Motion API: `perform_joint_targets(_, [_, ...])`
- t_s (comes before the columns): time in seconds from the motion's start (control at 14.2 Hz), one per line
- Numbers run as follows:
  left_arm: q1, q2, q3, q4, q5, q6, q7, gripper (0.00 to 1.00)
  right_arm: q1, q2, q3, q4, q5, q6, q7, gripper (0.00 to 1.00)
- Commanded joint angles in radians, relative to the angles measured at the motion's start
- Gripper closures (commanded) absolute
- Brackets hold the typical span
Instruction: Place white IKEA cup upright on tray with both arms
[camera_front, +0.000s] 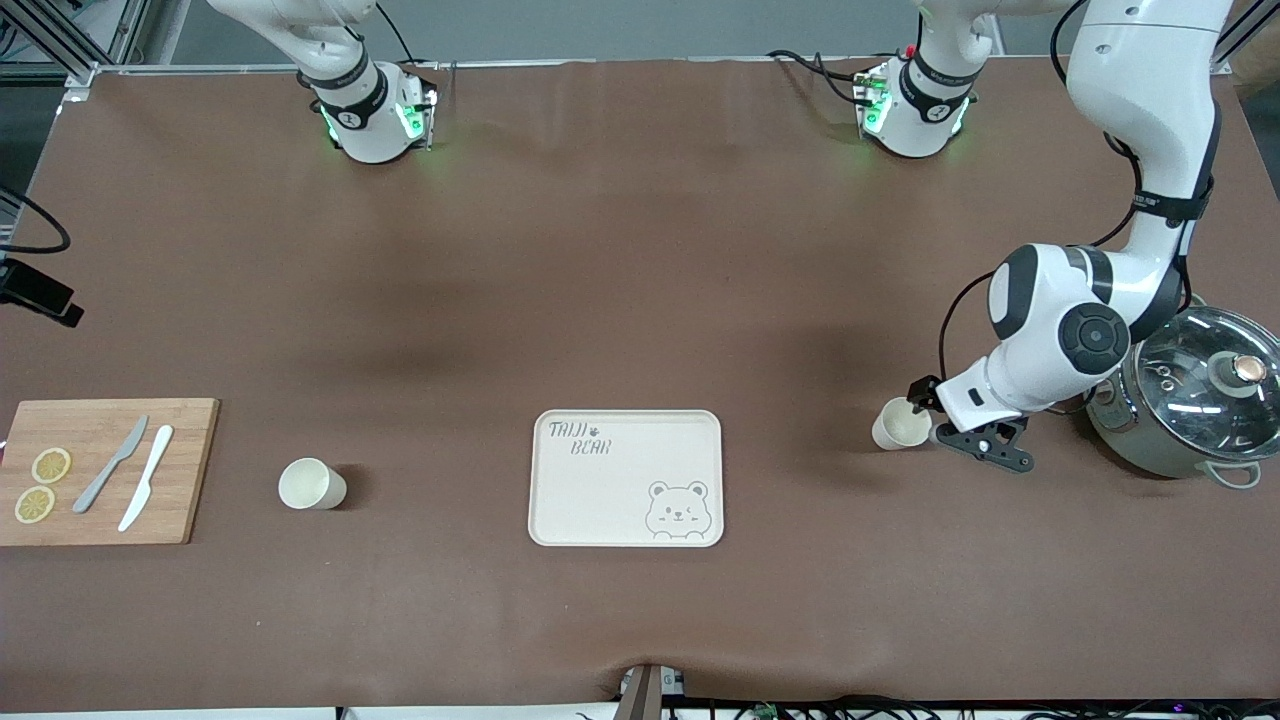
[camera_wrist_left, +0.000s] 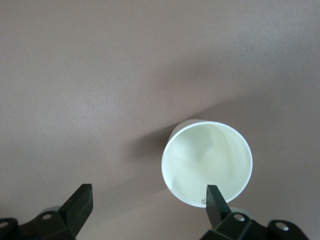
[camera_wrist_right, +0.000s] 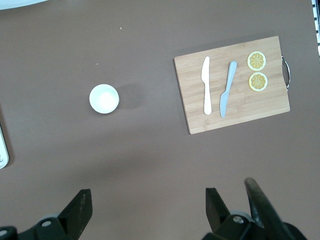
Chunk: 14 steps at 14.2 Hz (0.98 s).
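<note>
Left end effector is low over the table, fingers spread wide, one fingertip above the rim of the cup just beside it. Looks light, stiff, smooth and empty; grip across the wall. Right end effector waits high, released, away from another empty cup. The tray lies bare between both.

You've got two glossy white arms with black joint sections, black cables, green-lit bases, black two-finger grippers on bracketed mounts with silver screws.
</note>
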Motion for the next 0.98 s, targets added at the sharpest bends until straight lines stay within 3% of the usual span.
perform_joint_targets(0.0, [-0.004,0.025,-0.001,0.007,-0.015,0.048,-0.004,0.00,-0.008,0.037,0.009,-0.014,-0.005,0.029,0.037,0.00])
perform_joint_targets(0.28, [-0.004,0.055,-0.001,0.007,-0.015,0.090,-0.004,0.00,-0.007,0.068,0.008,-0.107,0.117,0.199,0.046,0.00])
perform_joint_targets(0.91, [-0.007,0.091,-0.001,0.007,-0.007,0.133,-0.001,0.00,0.043,0.172,0.009,-0.101,0.096,0.306,0.075,0.00])
